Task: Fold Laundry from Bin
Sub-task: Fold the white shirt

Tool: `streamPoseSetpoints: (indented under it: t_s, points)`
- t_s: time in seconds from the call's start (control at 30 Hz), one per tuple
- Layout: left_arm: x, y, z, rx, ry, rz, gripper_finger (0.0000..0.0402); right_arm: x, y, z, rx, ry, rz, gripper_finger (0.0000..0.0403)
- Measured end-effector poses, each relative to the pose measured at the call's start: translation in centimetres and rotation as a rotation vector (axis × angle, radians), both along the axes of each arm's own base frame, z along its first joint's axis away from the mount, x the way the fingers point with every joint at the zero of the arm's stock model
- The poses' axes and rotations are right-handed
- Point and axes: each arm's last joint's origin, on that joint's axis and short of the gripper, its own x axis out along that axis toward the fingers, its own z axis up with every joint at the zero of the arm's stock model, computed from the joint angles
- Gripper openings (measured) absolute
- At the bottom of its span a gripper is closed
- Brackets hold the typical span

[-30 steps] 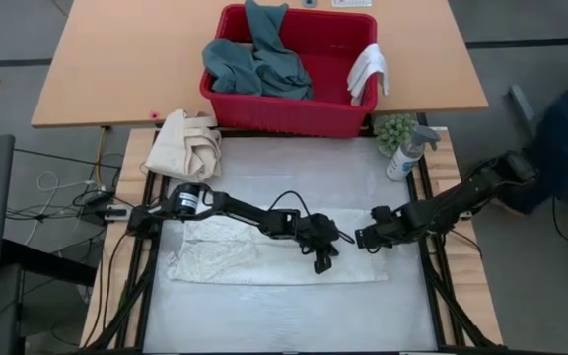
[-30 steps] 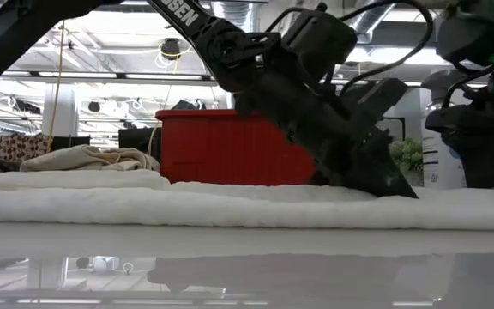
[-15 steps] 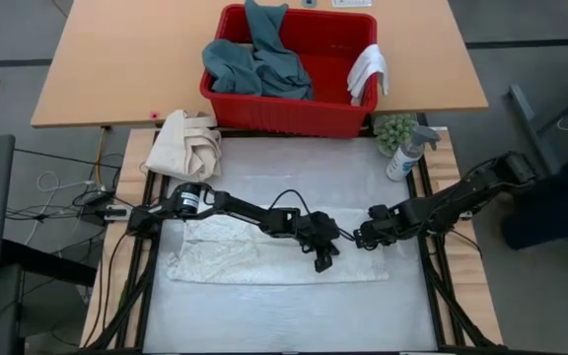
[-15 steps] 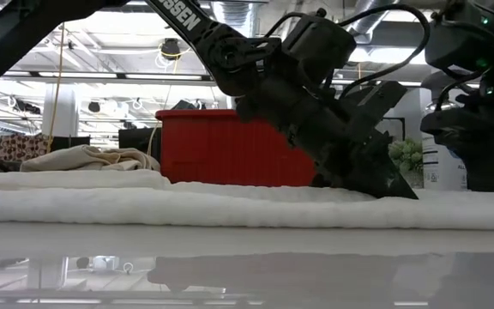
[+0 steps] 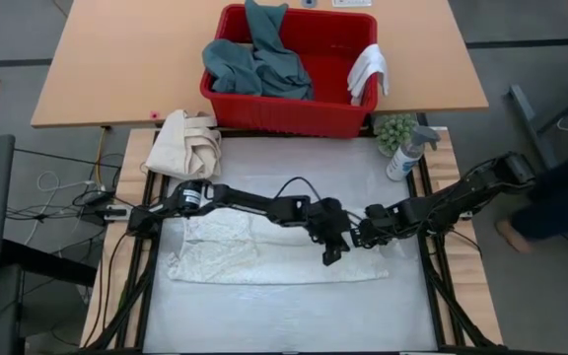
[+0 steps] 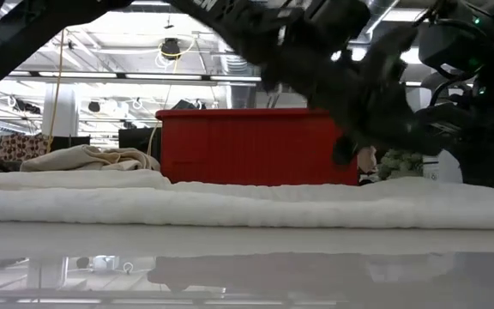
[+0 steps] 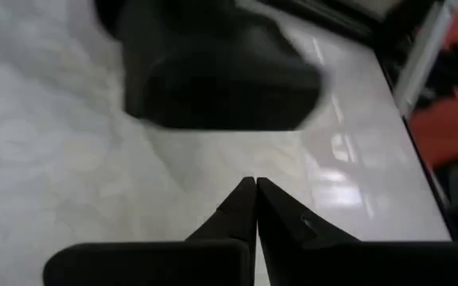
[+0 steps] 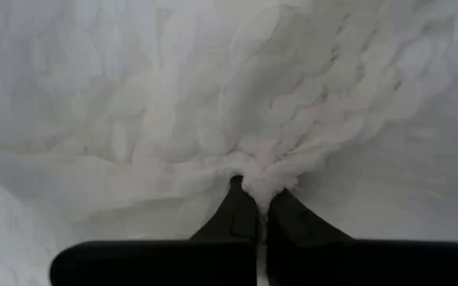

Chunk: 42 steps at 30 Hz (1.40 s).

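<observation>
High view: your right claw has pinched a bunch of the towel at its 3 o'clock edge, probably to fold it over. Left claw is clenched on nothing, hovering beside it. Bin sits at 12.

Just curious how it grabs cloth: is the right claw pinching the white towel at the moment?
Yes, the right gripper is shut with a puckered fold of the white towel bunched between its fingertips.

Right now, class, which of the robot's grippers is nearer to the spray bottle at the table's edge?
Right. The right gripper pinches the white towel closer to the spray bottle; the left gripper, shut, sits just beyond it, farther from the bottle.
</observation>
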Motion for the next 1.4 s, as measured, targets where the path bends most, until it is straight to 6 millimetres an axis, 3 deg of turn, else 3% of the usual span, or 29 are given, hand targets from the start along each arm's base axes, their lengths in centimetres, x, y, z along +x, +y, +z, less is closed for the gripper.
streamPoseSetpoints:
  t_s: [0.17,0.27,0.47,0.57,0.73,0.83,1.1,1.23,1.4]
  points:
    - [-0.6,0.2,4.7,0.121,0.135,-0.117,0.0000,-0.1,0.0,0.9,-0.025,-0.020,-0.004,0.0023]
    - [-1.5,0.3,5.3,0.188,0.200,-0.130,0.0000,-0.4,-0.2,1.6,-0.068,-0.020,-0.022,0.0023]
    - [-3.6,0.5,3.3,0.219,0.219,-0.033,0.0000,-1.0,-0.4,2.0,-0.103,0.014,-0.049,0.0023]
    - [-5.8,0.8,2.7,0.218,0.120,0.086,0.0000,-1.0,-0.4,2.0,-0.101,0.010,-0.043,0.0023]
    - [-10.0,1.3,-0.2,0.135,-0.006,0.267,0.0000,-1.0,-0.4,2.0,-0.100,0.008,-0.042,0.0023]
    - [-11.3,0.9,-1.3,0.091,-0.008,0.291,0.0000,-1.0,-0.4,2.1,-0.099,0.006,-0.042,0.0023]
    - [-11.6,-2.4,-2.4,0.223,-0.021,0.305,0.0000,-0.9,-0.4,2.1,-0.084,-0.001,-0.042,0.0023]
    - [-11.7,-2.5,-4.8,0.242,0.054,0.308,0.0000,-0.9,-0.3,2.1,-0.079,-0.003,-0.045,0.0023]
    - [-11.6,-2.3,-5.2,0.233,0.063,0.326,0.0000,-0.8,-0.3,2.2,-0.063,-0.004,-0.042,0.0023]
